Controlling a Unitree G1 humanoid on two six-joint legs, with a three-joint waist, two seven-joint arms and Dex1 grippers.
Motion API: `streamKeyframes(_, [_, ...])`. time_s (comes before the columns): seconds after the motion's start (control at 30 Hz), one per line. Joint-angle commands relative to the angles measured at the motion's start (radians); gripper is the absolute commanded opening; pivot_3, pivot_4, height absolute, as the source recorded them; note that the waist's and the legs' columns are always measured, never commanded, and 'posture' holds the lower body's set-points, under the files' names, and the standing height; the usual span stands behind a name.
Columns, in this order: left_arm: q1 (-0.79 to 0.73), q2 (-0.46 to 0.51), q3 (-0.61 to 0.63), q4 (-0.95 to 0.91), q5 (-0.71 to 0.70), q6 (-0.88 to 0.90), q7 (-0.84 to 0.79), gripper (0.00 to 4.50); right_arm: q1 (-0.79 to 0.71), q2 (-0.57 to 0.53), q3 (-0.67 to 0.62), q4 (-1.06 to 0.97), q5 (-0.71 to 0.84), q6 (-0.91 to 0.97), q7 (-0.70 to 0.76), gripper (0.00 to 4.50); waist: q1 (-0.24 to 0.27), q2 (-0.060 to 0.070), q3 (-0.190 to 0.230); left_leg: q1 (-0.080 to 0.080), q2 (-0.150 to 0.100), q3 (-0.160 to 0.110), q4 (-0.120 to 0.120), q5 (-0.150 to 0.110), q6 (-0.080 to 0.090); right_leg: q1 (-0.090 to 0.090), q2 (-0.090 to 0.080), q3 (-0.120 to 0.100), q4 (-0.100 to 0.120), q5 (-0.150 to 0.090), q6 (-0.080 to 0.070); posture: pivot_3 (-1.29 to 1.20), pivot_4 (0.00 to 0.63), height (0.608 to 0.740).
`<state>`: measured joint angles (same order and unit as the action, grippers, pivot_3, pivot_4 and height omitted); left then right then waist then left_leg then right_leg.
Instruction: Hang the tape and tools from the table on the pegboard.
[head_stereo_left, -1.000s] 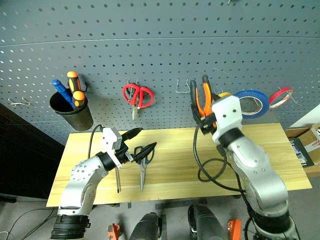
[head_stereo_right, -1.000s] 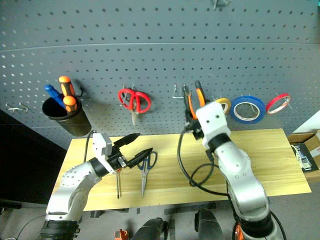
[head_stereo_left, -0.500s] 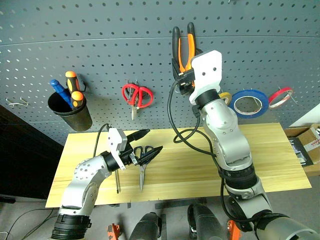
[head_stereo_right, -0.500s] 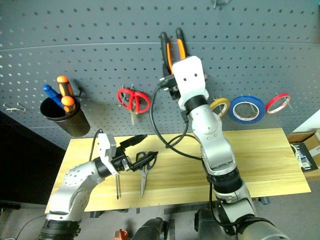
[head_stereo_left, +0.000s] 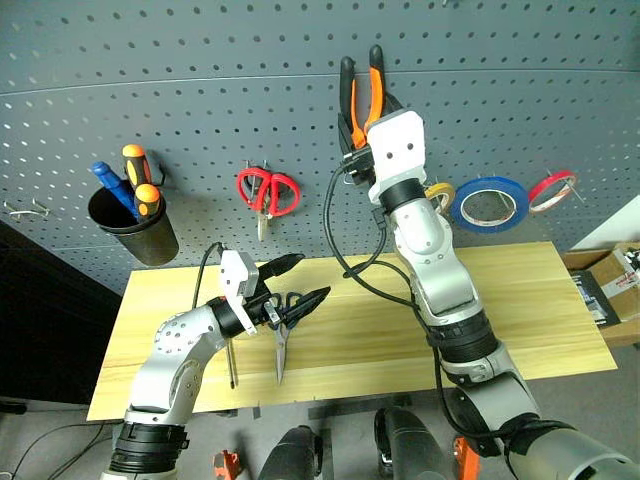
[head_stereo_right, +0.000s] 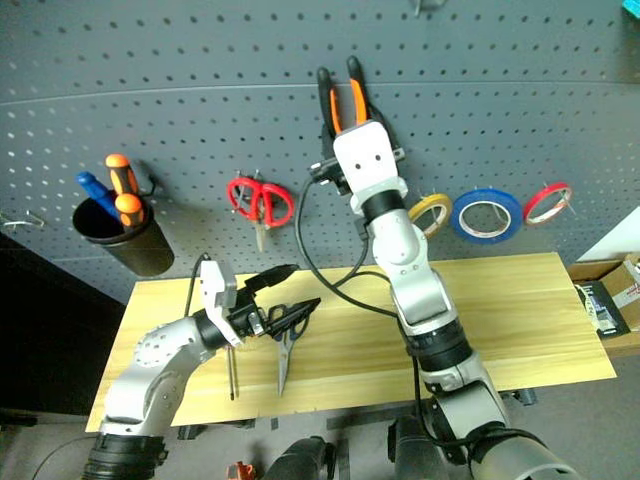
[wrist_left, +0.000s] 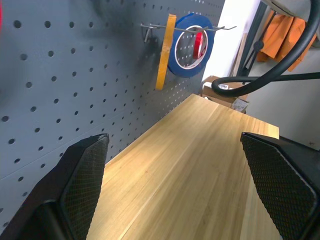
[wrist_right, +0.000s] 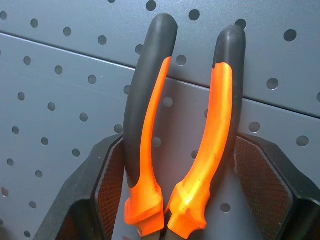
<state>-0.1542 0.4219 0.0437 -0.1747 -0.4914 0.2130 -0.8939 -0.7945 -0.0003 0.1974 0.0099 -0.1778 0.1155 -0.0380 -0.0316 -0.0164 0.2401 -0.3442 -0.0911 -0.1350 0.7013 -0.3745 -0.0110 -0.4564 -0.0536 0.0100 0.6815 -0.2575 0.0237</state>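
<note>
Left eye view, lower left: the left gripper (head_stereo_left: 297, 283) hovers with its two black fingers spread wide and empty, high above the table, in this view overlapping the handles of the dark blue-handled scissors (head_stereo_left: 282, 330). These lie on the table (head_stereo_left: 520, 320) with steel blades pointing toward the bottom of the frame. Just left of them lies the slim screwdriver (head_stereo_left: 231, 362), its shaft likewise pointing down-frame and its handle hidden under the arm. Both tools are not yet hung.

Higher, at upper centre, the right gripper (head_stereo_left: 362, 112) is raised in front of the pegboard (head_stereo_left: 200, 60). Its fingers are closed on the outer sides of the small pliers' orange-and-black handles, which point upward, slightly parted. In the right wrist view the handles run orange near the fingers and black at the curved tips, with the holed panel close behind them.

Farther right on the board, the yellow tape (head_stereo_left: 438, 193) already hangs, next to a blue roll (head_stereo_left: 489, 203) and a red roll (head_stereo_left: 552, 190). At centre left hang red-handled scissors (head_stereo_left: 266, 190), and a black cup (head_stereo_left: 133, 220) of screwdrivers sits at far left.

I judge the step in hand to be hanging the pliers. The next move calls for finding a free hook, which I cannot make out near the handles, and lowering the pliers head-down into it before letting go. If they are released off the hook, they would probably drop to the table.
</note>
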Motion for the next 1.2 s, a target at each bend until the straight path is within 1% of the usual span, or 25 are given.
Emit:
streamKeyframes(0.03, [-0.004, -0.006, -0.005, -0.043, -0.015, -0.002, 0.005, 4.50, -0.025, 0.014, -0.011, -0.019, -0.016, -0.039, -0.016, 3.05, 0.000, 0.000, 0.000, 0.000, 0.000, 0.000, 0.000, 0.000, 0.000, 0.000, 0.000, 0.000, 0.000, 0.000, 0.000, 0.07, 0.206, 0.740])
streamKeyframes(0.3, [0.001, -0.016, -0.012, -0.047, -0.011, 0.001, 0.018, 4.50, 0.127, -0.013, -0.002, 0.010, -0.040, -0.070, -0.010, 3.05, 0.004, -0.001, -0.002, 0.000, 0.000, 0.000, -0.001, 0.000, 0.000, 0.000, 0.000, -0.001, -0.001, 0.000, 0.000, 0.07, 0.211, 0.740])
streamKeyframes(0.53, [-0.015, -0.023, -0.013, -0.033, -0.003, 0.018, 0.049, 4.50, 0.144, 0.004, -0.022, -0.006, -0.014, -0.038, 0.001, 3.04, 0.005, -0.002, -0.007, -0.001, 0.000, -0.001, 0.000, 0.000, 0.000, 0.000, -0.001, -0.002, 0.000, 0.000, 0.000, 0.06, 0.212, 0.740])
streamKeyframes(0.57, [-0.018, -0.025, -0.012, -0.029, 0.002, 0.023, 0.058, 4.50, 0.147, 0.006, -0.025, -0.012, -0.009, -0.033, 0.004, 3.76, 0.005, -0.002, -0.008, -0.001, 0.000, -0.001, 0.000, 0.000, 0.000, 0.000, -0.001, -0.002, -0.001, 0.000, 0.000, 0.06, 0.212, 0.740])
streamKeyframes(0.63, [-0.023, -0.024, -0.011, -0.022, 0.016, 0.036, 0.085, 4.50, 0.155, 0.010, -0.030, -0.033, 0.000, -0.009, 0.016, 4.37, 0.004, -0.003, -0.008, -0.001, 0.000, -0.001, 0.000, 0.000, 0.000, 0.000, -0.001, -0.002, -0.001, 0.000, 0.000, 0.06, 0.212, 0.740])
streamKeyframes(0.67, [-0.023, -0.022, -0.012, -0.019, 0.023, 0.045, 0.098, 4.50, 0.161, 0.010, -0.031, -0.049, 0.006, 0.020, 0.030, 4.44, 0.003, -0.003, -0.008, -0.001, 0.000, -0.001, 0.000, 0.000, 0.000, 0.000, -0.001, -0.001, -0.001, 0.000, 0.000, 0.06, 0.212, 0.740])
streamKeyframes(0.8, [-0.015, -0.012, -0.021, -0.018, 0.052, 0.100, 0.147, 4.50, 0.206, -0.007, -0.030, -0.164, 0.051, 0.200, 0.118, 4.44, 0.003, -0.003, -0.009, -0.001, 0.000, -0.001, 0.000, 0.000, 0.000, 0.000, 0.000, -0.002, -0.001, 0.000, 0.000, 0.06, 0.216, 0.740])
streamKeyframes(1.03, [0.004, 0.028, -0.068, -0.034, 0.131, 0.193, 0.204, 4.50, 0.340, -0.105, -0.029, -0.488, 0.136, 0.514, 0.271, 4.44, 0.005, -0.003, -0.009, -0.001, 0.000, -0.002, 0.000, 0.000, 0.000, 0.000, 0.000, -0.001, -0.001, 0.000, 0.000, 0.05, 0.220, 0.740])
streamKeyframes(1.13, [0.016, 0.068, -0.102, -0.061, 0.155, 0.247, 0.199, 4.50, 0.379, -0.149, -0.047, -0.607, 0.220, 0.652, 0.342, 4.44, 0.004, -0.003, -0.009, -0.001, 0.000, -0.002, 0.000, 0.000, 0.000, 0.000, 0.000, -0.001, -0.001, 0.000, 0.000, 0.04, 0.224, 0.740])
streamKeyframes(1.2, [0.031, 0.111, -0.142, -0.094, 0.200, 0.326, 0.225, 4.50, 0.412, -0.174, -0.086, -0.693, 0.314, 0.783, 0.394, 4.44, 0.002, -0.003, -0.009, -0.001, 0.000, -0.002, 0.000, 0.000, 0.000, 0.000, 0.000, -0.001, -0.001, 0.000, 0.000, 0.04, 0.227, 0.740])
